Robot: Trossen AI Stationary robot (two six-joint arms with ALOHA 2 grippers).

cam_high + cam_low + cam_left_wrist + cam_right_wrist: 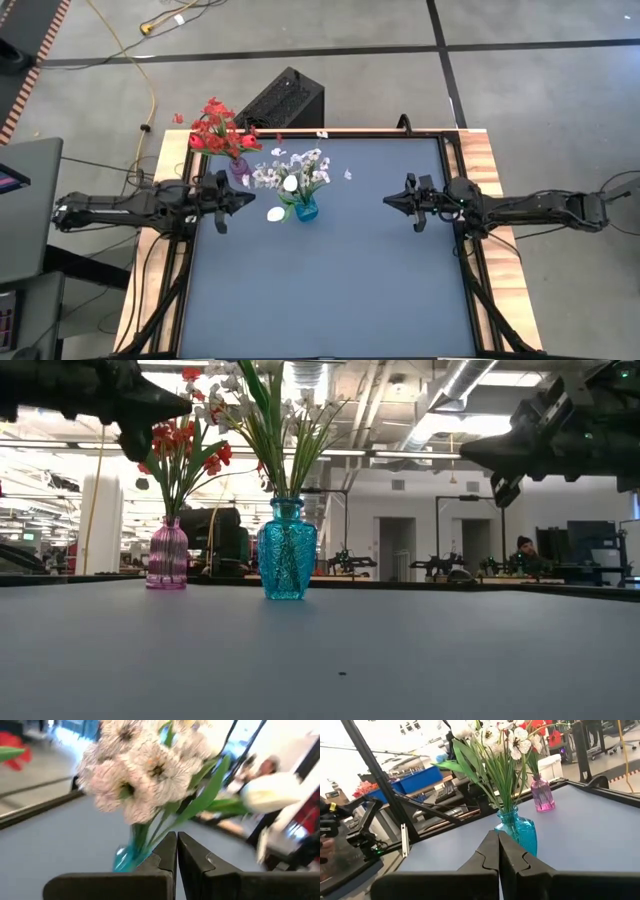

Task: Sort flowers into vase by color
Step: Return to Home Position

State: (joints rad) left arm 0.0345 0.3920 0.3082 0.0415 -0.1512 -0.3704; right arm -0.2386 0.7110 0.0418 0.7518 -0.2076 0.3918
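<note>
- white flowers [300,178] in the blue vase [306,211], red flowers [220,128] in the pink vase [239,166], upper left of centre, so the sorting looks done
- left gripper [248,199] and right gripper [388,201] at mid-frame either side, fingers closed and empty, nothing left to carry

Two vases stand on the table [400,290], back and left. The back vase [238,166] is near the far edge, the front vase [306,211] to its right, nearer the middle. Each holds flowers [297,172]. The left gripper [247,200] hangs just left of the front vase, the right gripper [388,201] well apart on its right.
</note>
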